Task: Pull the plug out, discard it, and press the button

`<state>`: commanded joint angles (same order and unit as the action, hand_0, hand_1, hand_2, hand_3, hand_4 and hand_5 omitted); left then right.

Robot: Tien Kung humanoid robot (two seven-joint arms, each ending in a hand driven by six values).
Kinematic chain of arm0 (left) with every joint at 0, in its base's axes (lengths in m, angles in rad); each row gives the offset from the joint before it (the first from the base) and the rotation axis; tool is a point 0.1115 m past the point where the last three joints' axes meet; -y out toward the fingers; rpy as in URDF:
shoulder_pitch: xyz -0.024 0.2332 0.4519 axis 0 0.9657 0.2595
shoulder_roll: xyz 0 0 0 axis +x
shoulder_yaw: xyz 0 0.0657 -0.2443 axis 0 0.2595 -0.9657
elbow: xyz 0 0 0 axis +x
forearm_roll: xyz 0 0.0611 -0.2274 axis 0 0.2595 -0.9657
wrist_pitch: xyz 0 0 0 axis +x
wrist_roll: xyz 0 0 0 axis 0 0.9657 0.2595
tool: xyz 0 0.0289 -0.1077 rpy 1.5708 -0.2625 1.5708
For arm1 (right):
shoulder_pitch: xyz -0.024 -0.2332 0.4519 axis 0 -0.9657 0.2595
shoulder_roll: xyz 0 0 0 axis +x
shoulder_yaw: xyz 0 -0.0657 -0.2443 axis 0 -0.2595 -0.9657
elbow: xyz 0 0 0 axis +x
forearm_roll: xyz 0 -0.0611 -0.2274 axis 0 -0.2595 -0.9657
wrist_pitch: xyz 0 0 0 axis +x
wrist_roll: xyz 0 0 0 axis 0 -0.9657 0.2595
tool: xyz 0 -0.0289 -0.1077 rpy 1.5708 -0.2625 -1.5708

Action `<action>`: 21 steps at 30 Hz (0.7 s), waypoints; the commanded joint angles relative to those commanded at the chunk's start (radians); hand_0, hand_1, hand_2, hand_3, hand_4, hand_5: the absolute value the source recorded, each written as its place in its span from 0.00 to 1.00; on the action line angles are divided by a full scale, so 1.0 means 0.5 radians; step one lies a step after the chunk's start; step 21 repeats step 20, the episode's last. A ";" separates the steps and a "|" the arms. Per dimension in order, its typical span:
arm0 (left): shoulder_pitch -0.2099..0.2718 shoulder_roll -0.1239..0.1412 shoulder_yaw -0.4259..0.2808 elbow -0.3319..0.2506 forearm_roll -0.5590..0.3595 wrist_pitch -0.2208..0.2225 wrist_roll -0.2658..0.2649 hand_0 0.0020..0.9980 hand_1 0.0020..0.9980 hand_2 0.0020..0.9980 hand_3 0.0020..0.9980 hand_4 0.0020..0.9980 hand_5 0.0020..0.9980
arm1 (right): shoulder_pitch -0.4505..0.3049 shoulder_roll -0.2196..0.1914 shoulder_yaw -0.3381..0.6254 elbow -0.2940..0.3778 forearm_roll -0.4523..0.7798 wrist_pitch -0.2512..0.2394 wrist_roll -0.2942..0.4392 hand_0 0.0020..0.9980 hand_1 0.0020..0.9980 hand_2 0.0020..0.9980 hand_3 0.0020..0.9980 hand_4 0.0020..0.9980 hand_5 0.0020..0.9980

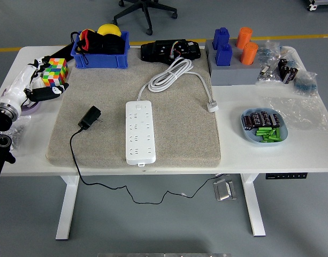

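Left hand [39, 85] fingers spread, empty, beside cube [54, 73], plug [90, 117] unplugged on mat [180, 134]

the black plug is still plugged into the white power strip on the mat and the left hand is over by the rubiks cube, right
Not quite. The head view shows the black plug lying loose on the mat, left of the white power strip and apart from it. The left hand is indeed beside the Rubik's cube.

the power strip [140, 132] looks like smooth, slightly glossy white plastic, lying on a rough, matt beige felt-like mat [180, 131]. the plug [90, 117] is matt black plastic. the table [292, 155] top is smooth white; the bin [99, 58] is glossy blue plastic.
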<state>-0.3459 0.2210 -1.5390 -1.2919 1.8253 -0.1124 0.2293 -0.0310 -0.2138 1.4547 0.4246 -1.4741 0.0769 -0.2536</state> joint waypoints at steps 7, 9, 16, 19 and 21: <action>-0.011 0.004 0.012 0.001 -0.002 -0.001 -0.001 0.93 0.96 0.93 0.97 0.77 0.22 | 0.001 -0.003 -0.001 -0.002 0.001 0.000 0.000 0.77 0.73 0.72 0.71 0.89 0.66; -0.013 0.004 0.014 0.001 -0.002 0.000 -0.001 0.93 0.96 0.93 0.97 0.77 0.22 | 0.002 -0.004 -0.003 -0.003 0.000 0.000 0.000 0.77 0.73 0.72 0.71 0.89 0.66; -0.017 0.006 0.024 0.002 -0.004 0.001 -0.003 0.93 0.96 0.93 0.97 0.77 0.22 | 0.007 -0.009 -0.011 -0.004 0.001 -0.001 0.000 0.77 0.73 0.72 0.71 0.89 0.66; -0.018 0.008 0.028 0.002 -0.004 0.001 -0.003 0.93 0.96 0.93 0.97 0.77 0.22 | 0.011 -0.012 -0.015 -0.003 0.002 0.000 0.000 0.77 0.73 0.72 0.71 0.89 0.66; -0.018 0.008 0.030 0.003 -0.004 0.001 -0.003 0.93 0.96 0.93 0.97 0.77 0.22 | 0.012 -0.013 -0.016 -0.003 0.002 -0.001 0.000 0.77 0.73 0.72 0.71 0.89 0.66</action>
